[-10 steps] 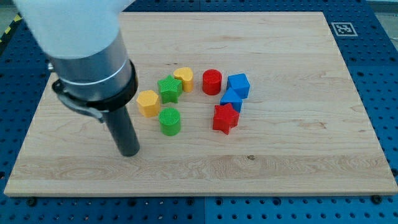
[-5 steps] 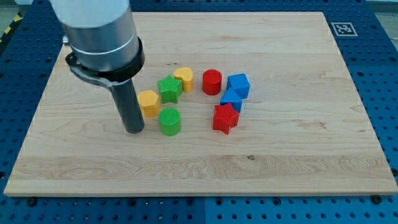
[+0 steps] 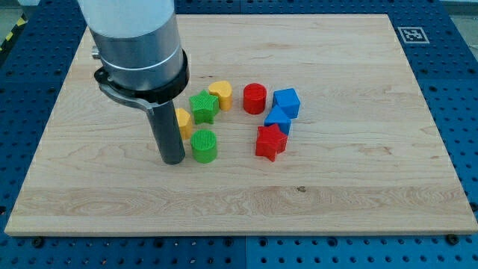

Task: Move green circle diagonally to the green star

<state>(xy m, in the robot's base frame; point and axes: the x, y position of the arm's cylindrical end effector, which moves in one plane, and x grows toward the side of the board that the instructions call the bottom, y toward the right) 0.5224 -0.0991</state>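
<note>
The green circle point(image 3: 203, 145) stands on the wooden board point(image 3: 336, 187), left of centre. The green star point(image 3: 203, 106) sits just above it, a small gap between them. My tip point(image 3: 173, 159) rests on the board right beside the green circle's left side, close to touching it. The rod partly hides a yellow hexagon block point(image 3: 181, 121) behind it.
A yellow heart point(image 3: 221, 95) touches the green star's right side. A red cylinder point(image 3: 254, 98), a blue cube point(image 3: 286, 102), a second blue block point(image 3: 277, 119) and a red star point(image 3: 270, 142) cluster to the right. A marker tag point(image 3: 411, 34) sits at the board's top right corner.
My tip has moved to the right and slightly up, from well left of the green circle to right beside it. The blocks have not moved.
</note>
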